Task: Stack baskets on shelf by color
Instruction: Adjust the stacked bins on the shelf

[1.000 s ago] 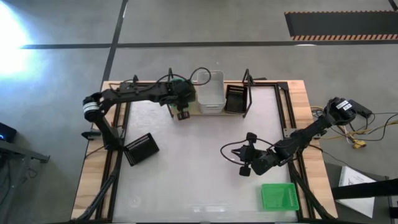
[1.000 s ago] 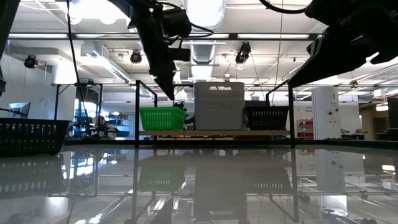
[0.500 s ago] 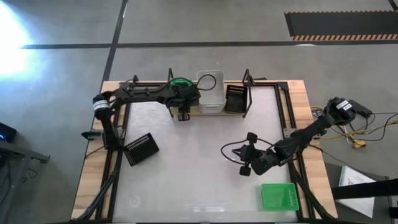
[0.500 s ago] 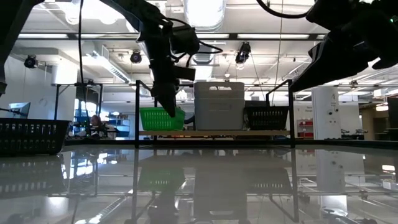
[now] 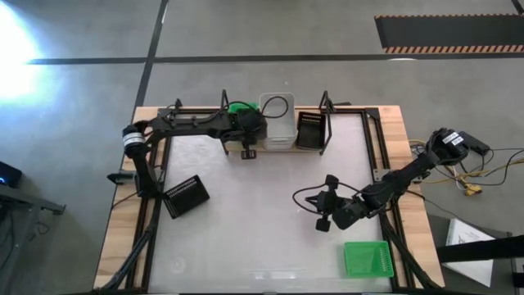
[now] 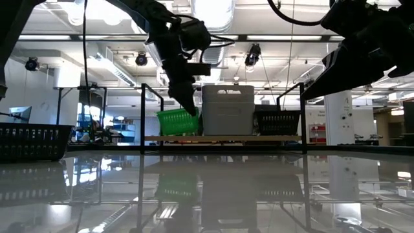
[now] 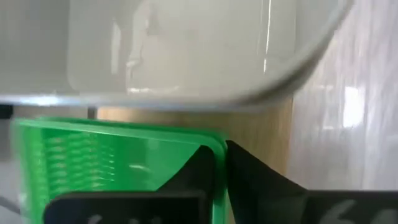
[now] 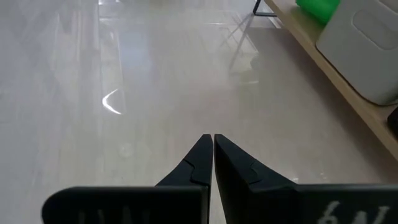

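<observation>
My left gripper [image 5: 250,135] is over the shelf [image 6: 223,138] at the table's far edge, shut on a bright green basket [image 6: 178,122] that stands tilted beside the white basket [image 6: 228,110]. A black basket [image 6: 278,122] sits on the plank at the right of the white one. In the left wrist view the green basket [image 7: 118,162] fills the lower part and the white basket [image 7: 186,50] lies just beyond. My right gripper [image 5: 323,211] is shut and empty above the table's middle right; its fingers [image 8: 213,152] show closed. My left gripper pinches the green basket's wall at its rim [image 7: 219,155], near the corner beside the white basket, one finger inside the basket and one outside. The fingers come from above, slanting down. The basket is tilted, with its lower part close to the shelf plank.
Another black basket [image 5: 187,195] lies on the table at the left, and another green basket [image 5: 368,258] at the near right. Black wire uprights [image 6: 143,116] stand at both shelf ends. The table's middle is bare.
My left gripper has gone toward the table's right edge along the shelf with the green basket. The basket has shifted from the shelf's left end up against the white basket and has tipped from level to tilted.
</observation>
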Robot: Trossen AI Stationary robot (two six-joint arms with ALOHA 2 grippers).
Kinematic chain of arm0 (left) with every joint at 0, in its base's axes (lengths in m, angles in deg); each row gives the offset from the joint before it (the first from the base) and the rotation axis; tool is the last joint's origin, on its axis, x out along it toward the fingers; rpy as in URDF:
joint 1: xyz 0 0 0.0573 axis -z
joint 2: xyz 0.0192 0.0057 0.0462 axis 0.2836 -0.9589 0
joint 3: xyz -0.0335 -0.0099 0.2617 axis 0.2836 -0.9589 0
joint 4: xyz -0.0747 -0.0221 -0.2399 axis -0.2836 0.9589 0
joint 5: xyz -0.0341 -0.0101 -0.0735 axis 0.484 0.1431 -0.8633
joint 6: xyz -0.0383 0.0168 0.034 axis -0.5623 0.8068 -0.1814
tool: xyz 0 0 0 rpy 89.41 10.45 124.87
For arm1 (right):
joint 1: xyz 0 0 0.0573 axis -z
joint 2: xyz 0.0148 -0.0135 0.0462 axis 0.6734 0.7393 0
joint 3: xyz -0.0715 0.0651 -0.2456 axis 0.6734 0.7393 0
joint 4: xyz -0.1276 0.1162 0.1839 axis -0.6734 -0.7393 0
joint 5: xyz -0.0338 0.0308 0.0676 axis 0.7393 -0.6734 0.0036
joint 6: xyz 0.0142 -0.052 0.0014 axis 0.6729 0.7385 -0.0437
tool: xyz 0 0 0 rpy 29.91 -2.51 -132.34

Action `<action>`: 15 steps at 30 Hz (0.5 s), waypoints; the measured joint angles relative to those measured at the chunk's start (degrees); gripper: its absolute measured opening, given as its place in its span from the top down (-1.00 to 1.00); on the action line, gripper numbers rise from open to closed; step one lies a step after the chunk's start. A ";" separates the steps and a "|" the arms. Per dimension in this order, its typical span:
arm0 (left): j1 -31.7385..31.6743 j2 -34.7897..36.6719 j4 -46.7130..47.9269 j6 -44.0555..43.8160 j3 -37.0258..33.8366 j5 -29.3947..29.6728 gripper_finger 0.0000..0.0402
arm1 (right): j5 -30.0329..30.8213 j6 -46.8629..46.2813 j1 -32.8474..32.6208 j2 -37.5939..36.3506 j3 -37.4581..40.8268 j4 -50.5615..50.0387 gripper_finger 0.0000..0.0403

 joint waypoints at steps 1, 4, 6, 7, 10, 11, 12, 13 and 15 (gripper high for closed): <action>0.04 0.00 -0.87 0.04 0.01 -0.11 0.97 | 0.00 0.06 0.00 0.00 -0.02 0.00 0.96; 0.02 0.02 -2.39 -0.16 0.00 -0.71 0.96 | -0.01 0.15 0.00 0.00 -0.22 0.00 0.96; 0.04 0.00 -2.52 -0.23 0.00 -0.73 0.93 | -0.02 0.20 0.00 0.00 -0.26 0.02 0.96; 0.05 0.00 -2.58 -0.22 -0.02 -0.78 0.90 | -0.02 0.21 0.00 0.00 -0.28 0.00 0.96; 0.13 0.00 -2.84 -0.19 -0.12 -0.82 0.83 | -0.02 0.24 0.00 0.00 -0.30 0.00 0.96; 0.13 0.00 -2.86 -0.22 -0.18 -0.82 0.80 | -0.02 0.36 0.00 0.00 -0.30 0.00 0.96; 0.13 0.00 -2.82 -0.22 -0.21 -0.82 0.76 | -0.02 0.78 0.00 0.00 -0.32 0.00 0.96; 0.13 0.00 -2.84 -0.22 -0.22 -0.82 0.72 | 0.00 1.48 0.01 -0.04 -0.32 -0.01 0.96; 0.15 0.00 -2.84 -0.22 -0.22 -0.83 0.64 | -0.04 2.71 0.23 -0.62 -0.72 -0.96 0.95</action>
